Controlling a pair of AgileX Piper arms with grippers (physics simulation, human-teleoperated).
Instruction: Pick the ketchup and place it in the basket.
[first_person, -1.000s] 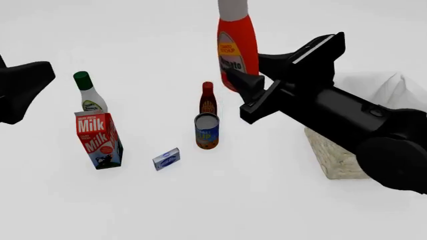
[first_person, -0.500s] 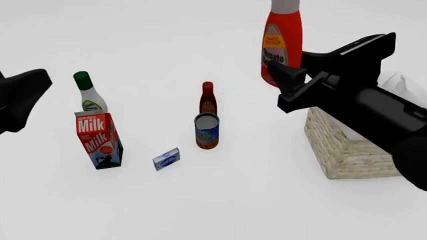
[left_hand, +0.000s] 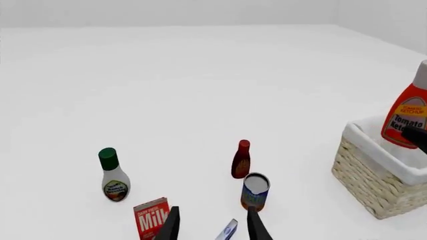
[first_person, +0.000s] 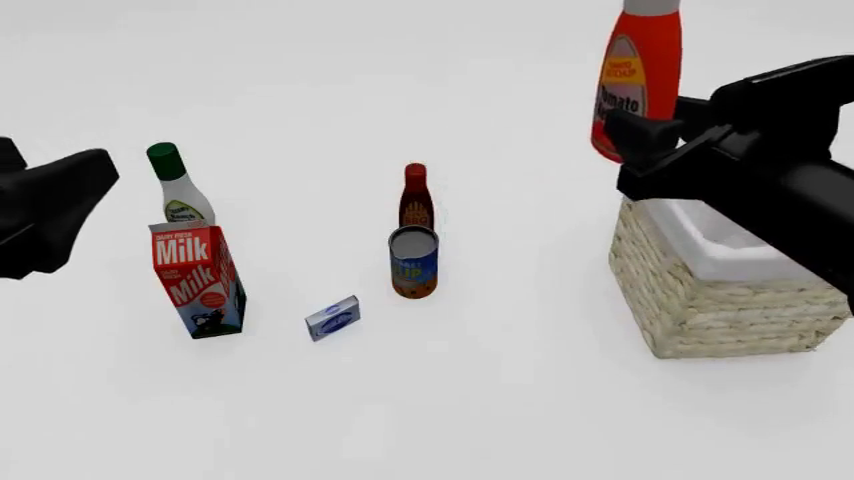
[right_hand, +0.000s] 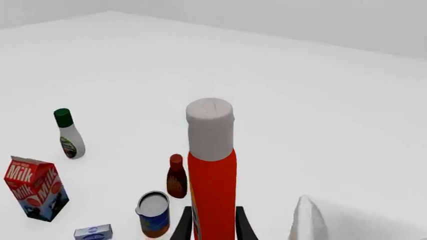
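Ketchup (first_person: 637, 85): cap cut off by the top edge in the front view, lower body hidden behind the right tool (first_person: 657, 140). Basket (first_person: 714, 300): far side covered by the right arm. Left tool (left_hand: 212, 227): only finger ends show in its wrist view.

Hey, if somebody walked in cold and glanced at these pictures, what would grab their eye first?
Probably the ketchup, a big bright red bottle held upright in the air by the right claw, above and a little left of the basket. Next comes the small cluster standing on the white table: the milk carton, the green-capped white bottle, the dark red bottle and the can.
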